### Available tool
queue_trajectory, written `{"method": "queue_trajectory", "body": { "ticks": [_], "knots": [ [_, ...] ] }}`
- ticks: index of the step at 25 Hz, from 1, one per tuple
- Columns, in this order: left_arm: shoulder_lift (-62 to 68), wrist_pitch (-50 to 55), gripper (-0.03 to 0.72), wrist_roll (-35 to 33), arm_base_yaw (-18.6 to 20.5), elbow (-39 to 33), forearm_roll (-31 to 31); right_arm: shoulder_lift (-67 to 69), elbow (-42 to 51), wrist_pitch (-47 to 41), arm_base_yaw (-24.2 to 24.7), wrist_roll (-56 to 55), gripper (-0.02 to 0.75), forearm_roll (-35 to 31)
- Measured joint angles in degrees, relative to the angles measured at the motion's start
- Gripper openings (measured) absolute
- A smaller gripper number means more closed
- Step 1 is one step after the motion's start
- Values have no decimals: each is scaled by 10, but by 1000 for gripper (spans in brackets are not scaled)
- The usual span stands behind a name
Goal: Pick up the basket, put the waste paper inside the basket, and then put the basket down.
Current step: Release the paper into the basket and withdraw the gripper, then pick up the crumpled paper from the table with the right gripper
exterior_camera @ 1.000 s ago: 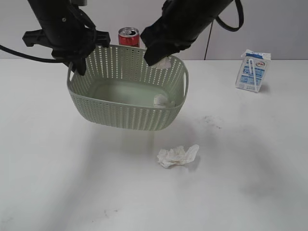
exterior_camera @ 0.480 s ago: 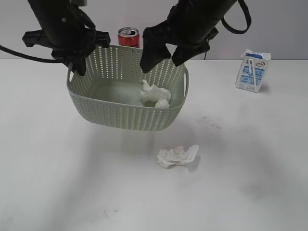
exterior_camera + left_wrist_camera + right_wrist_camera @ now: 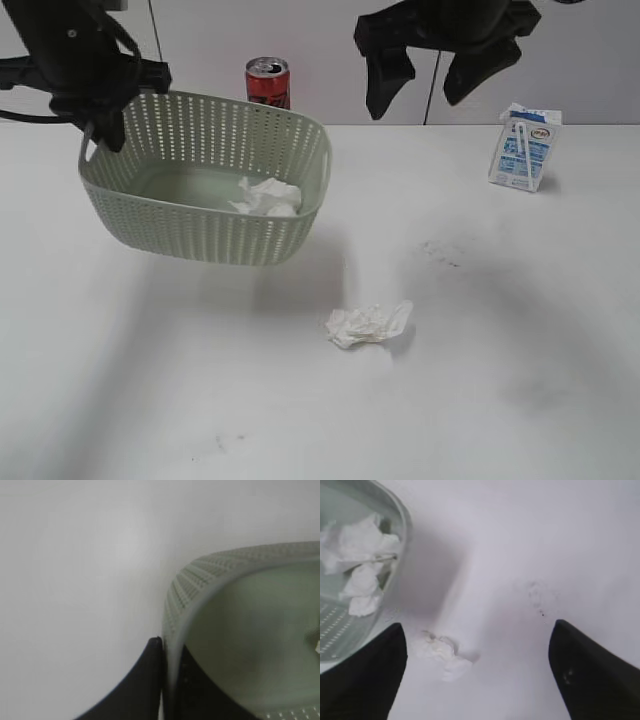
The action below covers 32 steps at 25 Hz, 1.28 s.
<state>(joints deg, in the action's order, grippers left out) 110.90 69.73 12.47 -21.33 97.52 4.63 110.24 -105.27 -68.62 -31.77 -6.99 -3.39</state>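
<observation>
The basket [image 3: 205, 180] is held above the table [image 3: 480, 400] at 10 o'clock by closed left fingers [image 3: 161, 652], mostly cropped. One waste paper [image 3: 444, 656] is framed between spread right fingers [image 3: 592, 677].

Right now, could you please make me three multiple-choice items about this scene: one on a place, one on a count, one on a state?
1. Where does the loose waste paper lie?
A. on the table in front of the basket
B. on the red can
C. beside the carton

2. How many paper wads are in the basket?
A. none
B. two
C. five

3. How is the right claw?
A. shut on a wad
B. open and empty
C. holding the basket

Answers:
1 A: the loose waste paper rests on the table, nearer the camera than the basket.
2 B: the right wrist view shows two wads inside.
3 B: the right claw hangs with jaws apart, nothing between them.
</observation>
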Motion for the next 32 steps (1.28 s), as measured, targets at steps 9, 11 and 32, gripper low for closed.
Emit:
{"method": "queue_trajectory", "body": {
  "ticks": [9, 11, 32],
  "knots": [
    [-46, -1, 0, -73, 72, -46, 61, -4, 137, -8, 4, -19, 666, -49],
    [-64, -1, 0, -76, 73, -75, 48, -4, 196, 17, 4, -19, 664, -55],
    [-91, -37, 0, -77, 73, -238, 42, 82, 336, 252, -19, 58, 407, -116]
  ]
}}
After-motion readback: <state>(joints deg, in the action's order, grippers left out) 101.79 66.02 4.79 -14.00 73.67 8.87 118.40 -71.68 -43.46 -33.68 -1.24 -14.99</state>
